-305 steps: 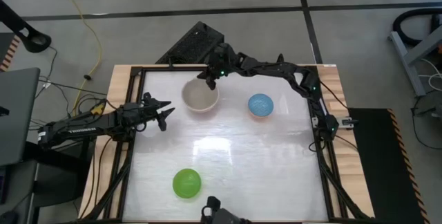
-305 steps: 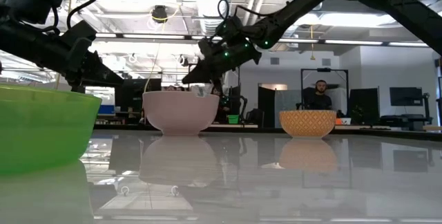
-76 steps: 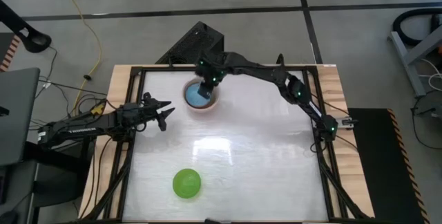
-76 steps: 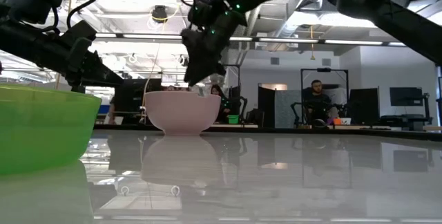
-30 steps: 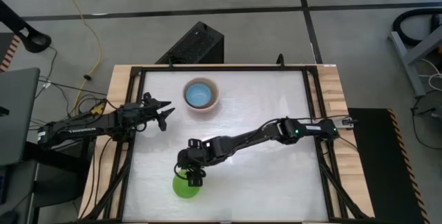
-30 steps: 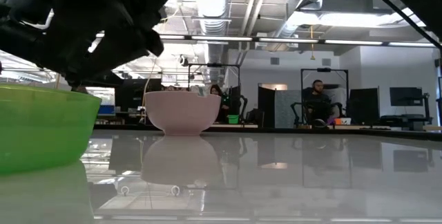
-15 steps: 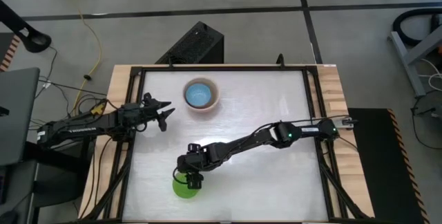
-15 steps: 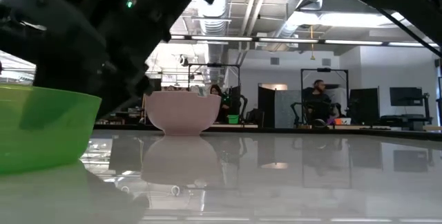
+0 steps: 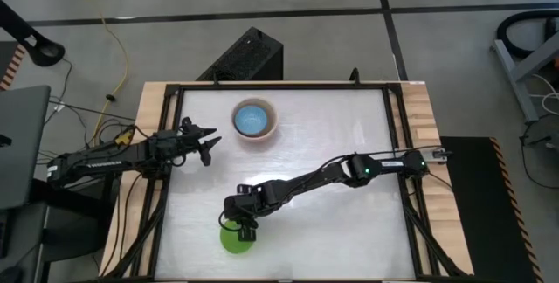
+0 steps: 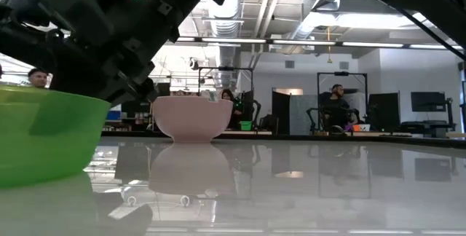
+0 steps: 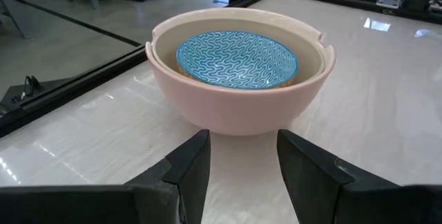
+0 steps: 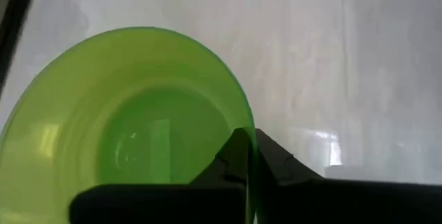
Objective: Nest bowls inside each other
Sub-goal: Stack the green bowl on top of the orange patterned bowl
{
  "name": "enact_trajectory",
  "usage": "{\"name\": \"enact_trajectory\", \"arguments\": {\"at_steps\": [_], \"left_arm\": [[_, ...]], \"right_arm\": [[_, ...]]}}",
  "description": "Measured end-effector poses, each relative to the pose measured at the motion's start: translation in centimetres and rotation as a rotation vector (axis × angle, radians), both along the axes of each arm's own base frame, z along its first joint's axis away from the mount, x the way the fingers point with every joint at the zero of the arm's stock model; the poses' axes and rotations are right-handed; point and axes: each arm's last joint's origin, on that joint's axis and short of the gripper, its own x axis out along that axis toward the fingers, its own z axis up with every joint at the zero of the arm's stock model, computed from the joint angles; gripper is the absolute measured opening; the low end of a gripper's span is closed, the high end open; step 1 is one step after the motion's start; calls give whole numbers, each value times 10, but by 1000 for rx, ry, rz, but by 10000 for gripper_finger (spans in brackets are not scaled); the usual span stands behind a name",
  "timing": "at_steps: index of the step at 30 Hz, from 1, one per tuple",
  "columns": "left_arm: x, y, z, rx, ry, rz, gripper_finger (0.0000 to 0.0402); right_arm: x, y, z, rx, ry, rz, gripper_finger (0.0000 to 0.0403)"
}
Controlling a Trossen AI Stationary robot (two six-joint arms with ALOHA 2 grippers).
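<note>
Now, right gripper: closed on the rim of the green bowl, one finger inside the wall and one outside, as the right wrist view shows with the rim running between the two dark fingers.
Green bowl: upright on the table, directly under the right gripper, at the near edge; in the low view it fills the left corner with the arm looming dark above it.
Right arm: stretched low across the table from its base at the right side to the bowl.
Left gripper: fingers apart and holding nothing, parked near the left edge of the table, pointing toward the stack.
Stack: just ahead of the left gripper's open fingers, not touching them; the pink bowl holds a grey-beige bowl, and the blue bowl sits innermost, its inside covered in a wavy line pattern.
Stack from the right gripper: well apart, toward the far edge of the table.
Writing: pale lettering runs along the left arm in the high view, too small to read.
Background: a seated person shows in the room beyond the table, and part of another at the low view's left edge.
</note>
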Motion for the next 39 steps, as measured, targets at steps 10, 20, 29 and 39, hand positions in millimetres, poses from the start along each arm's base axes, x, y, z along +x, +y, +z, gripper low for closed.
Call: {"name": "enact_trajectory", "arguments": {"at_steps": [10, 20, 29, 39], "left_arm": [[0, 0, 0, 0, 0, 0, 158], [0, 0, 0, 0, 0, 0, 158], [0, 0, 0, -1, 4, 0, 158], [0, 0, -1, -3, 9, -2, 158]], "right_arm": [[-17, -16, 66, -14, -57, 32, 6], [-55, -130, 170, -135, -149, -125, 6], [-66, -280, 152, -82, -81, -415, 6], [-69, -358, 104, 44, -125, -538, 6]]}}
